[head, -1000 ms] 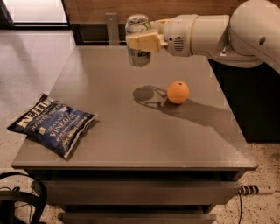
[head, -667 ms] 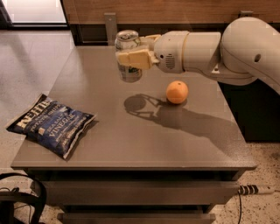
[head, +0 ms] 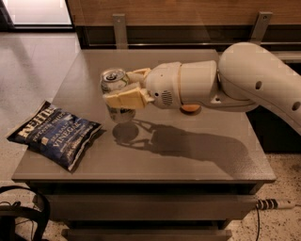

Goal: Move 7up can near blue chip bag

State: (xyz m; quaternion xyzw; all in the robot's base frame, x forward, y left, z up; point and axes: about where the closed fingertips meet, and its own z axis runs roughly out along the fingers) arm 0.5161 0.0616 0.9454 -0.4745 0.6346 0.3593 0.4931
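While the grey table [head: 197,164] fills most of the view, the robot's white arm [head: 235,80] reaches across it from the right and hides little of what lies behind. To the left, at the table's near-left corner, lies the blue chip bag [head: 56,136] — flat, crinkled, one end hanging over the table's left edge. The gripper [head: 120,88] hangs over the table's middle-left, its beige fingers [head: 126,98] clamped on the 7up can [head: 113,79], which is upright, held clear of the surface and near the bag's right end, with bare tabletop between them. An orange [head: 190,108] shows only as a sliver under the arm. The arm's shadow [head: 183,141] falls dark across the tabletop. Behind stands a wood-panelled wall [head: 164,12] with two metal brackets [head: 120,28]; speckled floor [head: 33,70] spreads to the left, and a power strip [head: 273,204] lies low on the right.
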